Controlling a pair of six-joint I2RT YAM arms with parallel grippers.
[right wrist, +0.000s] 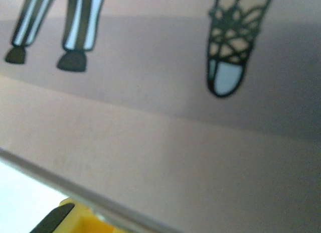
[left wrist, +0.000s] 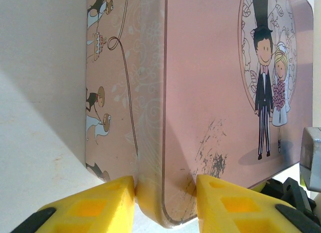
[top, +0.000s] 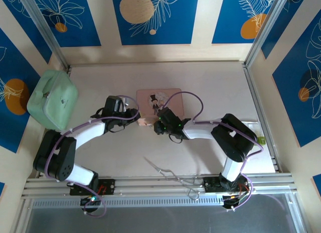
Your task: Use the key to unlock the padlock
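The pink tin (top: 159, 100) lies flat in the middle of the table. My left gripper (left wrist: 165, 205) is part open around its near left corner, one yellow finger (left wrist: 100, 205) against the side wall and the other on the lid. My right gripper (top: 159, 126) hovers at the tin's near edge. Its wrist view is blurred, so close to the lid that just one yellow finger (right wrist: 75, 222) peeks in at the bottom. A silvery metal block (left wrist: 311, 160) shows beside the right gripper's black parts; I cannot tell if it is the padlock. The key is hidden.
A mint green case (top: 52, 100) stands at the left wall. A long thin metal wire tool (top: 165, 170) lies near the front edge between the arm bases. A small green item (top: 261, 140) sits by the right rail.
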